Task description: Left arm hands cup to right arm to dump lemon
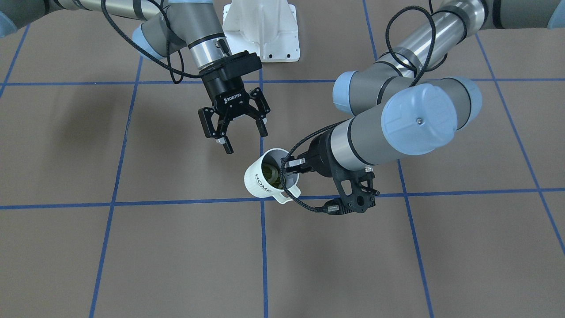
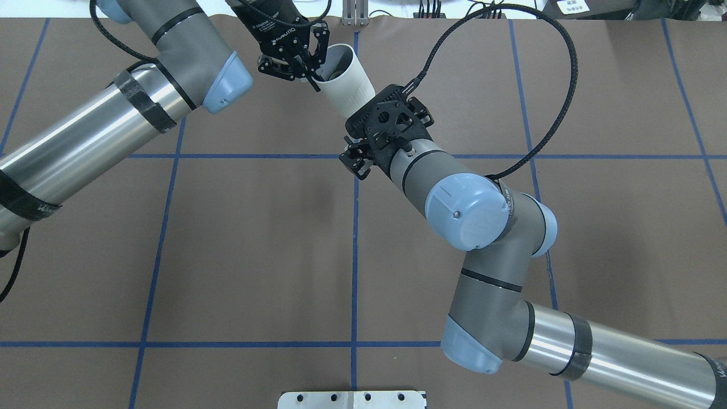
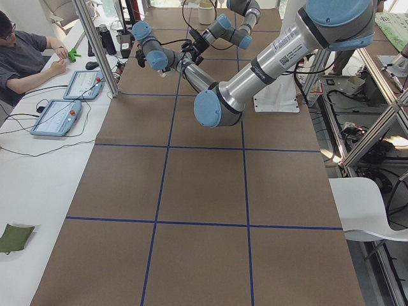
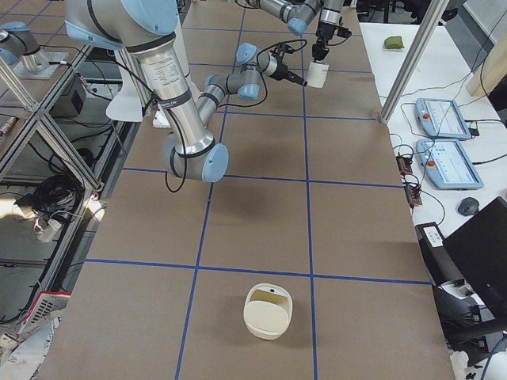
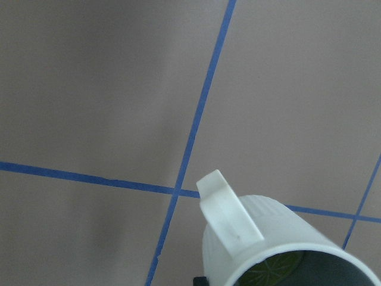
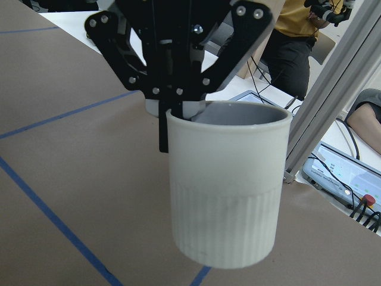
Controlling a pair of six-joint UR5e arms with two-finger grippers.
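1. Straight ahead of the right gripper (image 1: 243, 139), just past its fingertips, hangs the cup (image 1: 258, 182), held clear of the counter (image 1: 176, 247). The front-facing view shows a gap between gripper and cup: no contact.
2. Right gripper: jaws spread wide, nothing between them.
3. Left gripper (image 1: 289, 167): closed on the cup's rim, one finger inside the mouth and one outside (right wrist view). It alone carries the cup.
4. Lemon (image 1: 271, 174): inside the cup, low against the grey wall. The left wrist view also shows it, just under the rim.
5. Key relation: the cup's long axis runs roughly upright with a slight tilt, so it lies crosswise to the right gripper's line of approach.
   - The right wrist view has the plain ribbed wall facing it, mouth up, cup centred.
   - The handle (image 1: 289, 194) sits on the cup's far side from the right gripper, next to the left gripper.
6. Judgement: hand-over not yet made. The right gripper looks lined up to go forward and close across the body, below the left gripper's fingers.
7. Judgement: the jaw opening looks close to the cup's width. Cannot tell whether it clears.
8. Risk: a nudge to the wall before the right gripper closes could tip the cup further and spill the lemon early.
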